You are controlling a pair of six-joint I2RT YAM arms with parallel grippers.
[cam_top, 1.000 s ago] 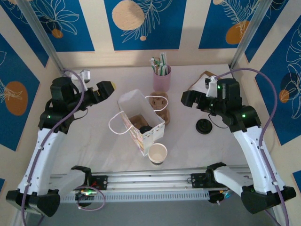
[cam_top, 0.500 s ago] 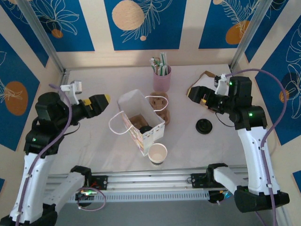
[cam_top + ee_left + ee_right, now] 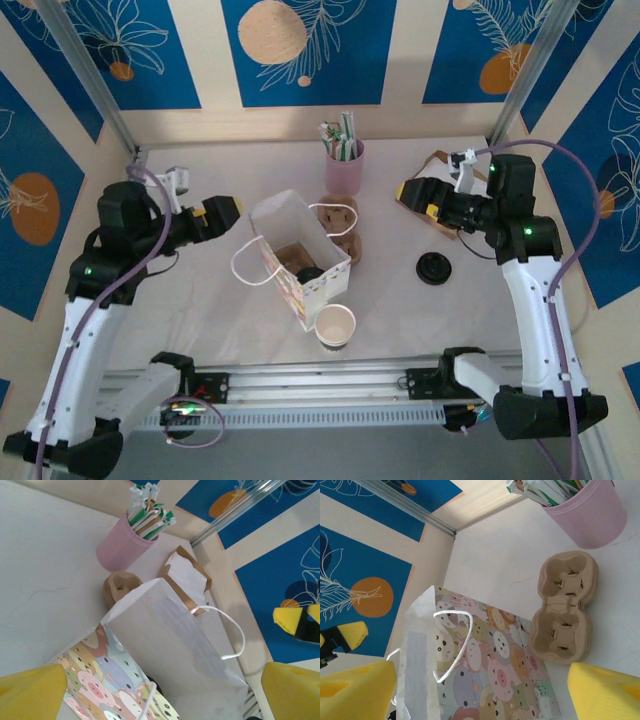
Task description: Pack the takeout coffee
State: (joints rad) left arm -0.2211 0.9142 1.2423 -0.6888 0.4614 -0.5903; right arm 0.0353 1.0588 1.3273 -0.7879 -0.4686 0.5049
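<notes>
Blue walls with leaf drawings close in a pale, matt table. At its middle stands the bag, stiff white paper with cartoon animals on one face. Its mouth is open upward, so a cup can stay upright in it. Inside, as far as I can judge, the takeout coffee sits with its round black lid on top. The left gripper and right gripper hang near the table's side edges, yellow pads spread, holding nothing. A moulded pulp carrier lies just behind the bag.

Bag, carrier and straw cup crowd centre.
</notes>
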